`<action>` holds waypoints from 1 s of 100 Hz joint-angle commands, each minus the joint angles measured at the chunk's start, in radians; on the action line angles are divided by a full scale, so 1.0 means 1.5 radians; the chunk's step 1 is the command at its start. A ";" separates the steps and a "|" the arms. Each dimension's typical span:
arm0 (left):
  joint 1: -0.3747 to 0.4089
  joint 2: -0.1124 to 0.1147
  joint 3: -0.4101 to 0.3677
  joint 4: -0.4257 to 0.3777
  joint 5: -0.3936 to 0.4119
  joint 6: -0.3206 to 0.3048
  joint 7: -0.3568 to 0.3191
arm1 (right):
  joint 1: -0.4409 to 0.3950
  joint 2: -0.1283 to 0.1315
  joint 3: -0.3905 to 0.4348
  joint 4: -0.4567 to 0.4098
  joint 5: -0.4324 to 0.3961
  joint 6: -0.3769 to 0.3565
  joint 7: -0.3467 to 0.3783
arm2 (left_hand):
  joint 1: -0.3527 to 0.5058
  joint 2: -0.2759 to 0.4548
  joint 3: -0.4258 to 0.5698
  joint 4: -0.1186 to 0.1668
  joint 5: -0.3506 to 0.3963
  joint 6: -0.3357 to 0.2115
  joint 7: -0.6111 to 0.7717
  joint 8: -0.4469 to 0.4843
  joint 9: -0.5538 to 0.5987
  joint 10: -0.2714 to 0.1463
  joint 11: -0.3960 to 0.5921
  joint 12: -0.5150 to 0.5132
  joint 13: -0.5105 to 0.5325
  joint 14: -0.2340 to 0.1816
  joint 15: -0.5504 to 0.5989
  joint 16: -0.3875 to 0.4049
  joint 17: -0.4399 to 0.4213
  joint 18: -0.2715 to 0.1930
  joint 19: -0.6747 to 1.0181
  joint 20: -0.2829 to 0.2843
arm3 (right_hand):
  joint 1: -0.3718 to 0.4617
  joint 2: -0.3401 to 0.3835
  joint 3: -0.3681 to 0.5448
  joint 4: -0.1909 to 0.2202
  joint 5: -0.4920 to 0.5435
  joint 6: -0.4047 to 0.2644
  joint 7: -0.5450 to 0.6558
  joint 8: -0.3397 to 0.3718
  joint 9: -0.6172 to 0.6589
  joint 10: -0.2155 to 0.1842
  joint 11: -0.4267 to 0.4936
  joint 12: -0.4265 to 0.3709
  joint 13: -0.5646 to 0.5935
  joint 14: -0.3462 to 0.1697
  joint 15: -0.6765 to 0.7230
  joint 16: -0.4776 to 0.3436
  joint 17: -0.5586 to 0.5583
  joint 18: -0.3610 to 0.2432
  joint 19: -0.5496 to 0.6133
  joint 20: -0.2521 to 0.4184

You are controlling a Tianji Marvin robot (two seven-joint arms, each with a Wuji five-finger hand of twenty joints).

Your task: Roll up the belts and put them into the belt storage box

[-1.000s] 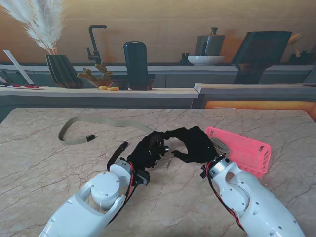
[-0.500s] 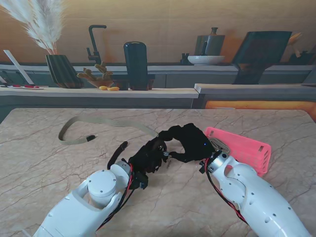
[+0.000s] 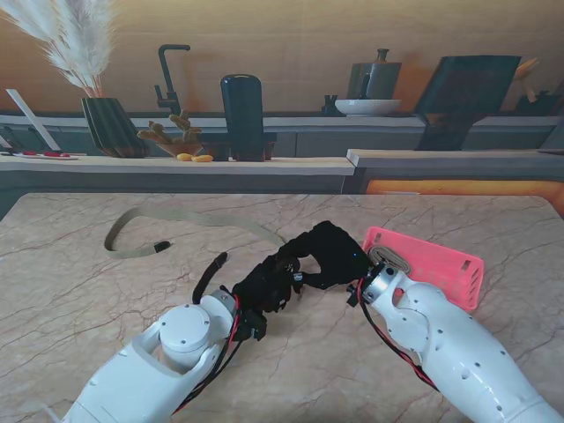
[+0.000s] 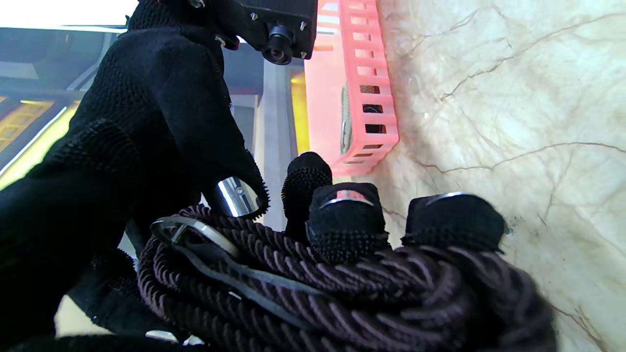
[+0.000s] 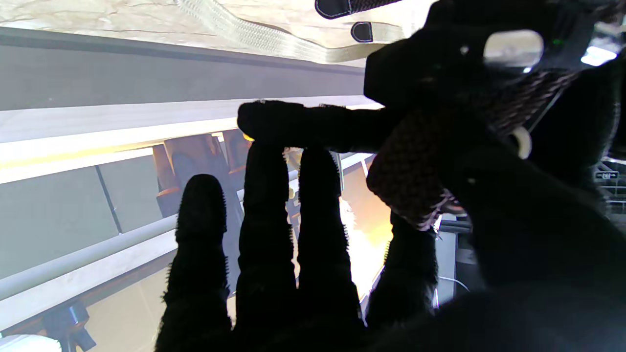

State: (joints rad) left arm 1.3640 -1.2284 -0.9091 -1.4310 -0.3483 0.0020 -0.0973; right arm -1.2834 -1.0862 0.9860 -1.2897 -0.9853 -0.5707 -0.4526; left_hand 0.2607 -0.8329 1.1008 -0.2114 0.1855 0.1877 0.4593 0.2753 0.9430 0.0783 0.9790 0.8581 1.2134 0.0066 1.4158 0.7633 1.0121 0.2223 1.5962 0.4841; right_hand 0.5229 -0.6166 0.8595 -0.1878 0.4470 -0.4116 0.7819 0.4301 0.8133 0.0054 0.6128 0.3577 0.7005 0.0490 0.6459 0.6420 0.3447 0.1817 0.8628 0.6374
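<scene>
A marble table carries a beige belt and pink box

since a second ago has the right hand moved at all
Yes. In the stand view the right hand has shifted left, toward the left hand and away from the pink box.

White arms, black gloved hands

Both forearms are cased in glossy white shells, with red and black cables exposed at the wrists. The left hand and right hand are covered in black knitted gloves with nubbed fingertips.
</scene>
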 commanded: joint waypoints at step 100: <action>0.021 -0.010 -0.014 -0.014 0.033 -0.050 0.053 | -0.004 -0.029 -0.005 0.002 0.052 0.071 -0.017 | 0.097 0.167 -0.307 0.038 0.058 -0.090 -0.080 -0.029 -0.236 0.049 -0.410 -0.239 -0.387 0.160 -0.614 -0.080 -0.505 0.117 -0.439 0.054 | 0.090 -0.007 0.044 -0.034 0.266 -0.015 0.204 -0.142 0.291 -0.044 -0.017 -0.013 0.180 -0.053 0.053 0.036 0.067 0.019 0.056 0.004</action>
State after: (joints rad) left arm 1.3847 -1.2359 -0.9247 -1.4331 -0.2970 -0.0747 -0.0293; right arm -1.2741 -1.1213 0.9629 -1.2677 -0.9271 -0.4755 -0.4692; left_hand 0.3969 -0.6039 0.6772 -0.1920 0.2385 0.1058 0.3673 0.2368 0.6244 0.1616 0.4000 0.5235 0.6646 0.2489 0.5316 0.6681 0.2762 0.3808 0.9595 0.5436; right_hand 0.5906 -0.7326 0.8384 -0.2539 0.7018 -0.3764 0.8552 0.1696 1.2126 -0.0557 0.5639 0.3231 0.9567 -0.0187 0.7171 0.6824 0.4477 0.1972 0.9158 0.6375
